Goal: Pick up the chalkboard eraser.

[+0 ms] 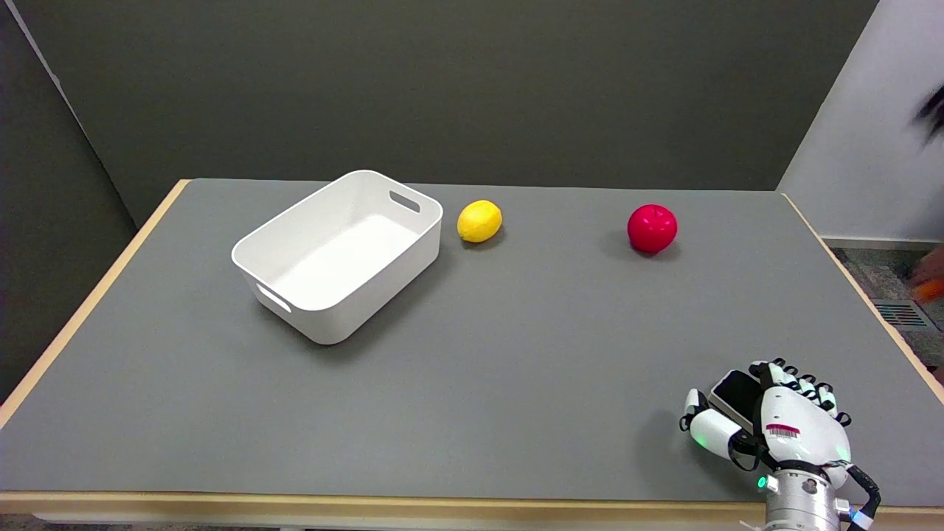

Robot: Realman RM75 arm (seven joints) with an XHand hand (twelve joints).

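Bench (472, 383): flat grey matte top with a pale wood-coloured edge.

Eraser (737, 394): flat oblong block with rounded corners, dark glossy face and a pale rim. It sits at the near right corner of the bench, under the right hand (778, 424). Only its far left part shows; the rest is covered by the palm and fingers.

Right hand: smooth white shells with black joints, back turned to the camera. The fingers (804, 383) curl over the eraser's far edge and the thumb (708, 428) lies along its near left side, so the hand is closed around the eraser. The eraser is not clear of the bench. The wrist is cut off by the lower edge.

Bin (339, 254): white smooth plastic, rectangular, rounded corners, slot handles at both ends; far left, set at an angle.

Lemon (479, 220): yellow, oval, just beside the bin's right end.

Apple (652, 228): red, round, shiny, well apart to the right.
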